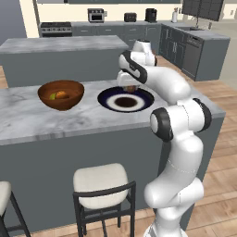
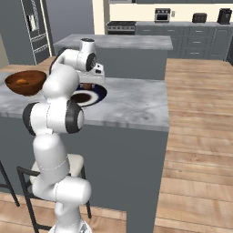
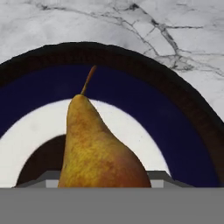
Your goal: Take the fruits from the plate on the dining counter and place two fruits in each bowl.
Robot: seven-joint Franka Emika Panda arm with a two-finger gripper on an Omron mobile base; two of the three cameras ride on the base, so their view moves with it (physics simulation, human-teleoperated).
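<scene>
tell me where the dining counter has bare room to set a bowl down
Bare marble lies on the dining counter to the right of the plate out to the counter's end, and along the front edge below the brown bowl. It is crowded over the plate, where the gripper is with a pear.

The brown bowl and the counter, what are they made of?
The brown bowl looks like glossy reddish wood: warm brown with a soft shine. The counter top looks like polished marble, grey-white with dark veins; its dark grey base is plain, so its material is unclear.
</scene>
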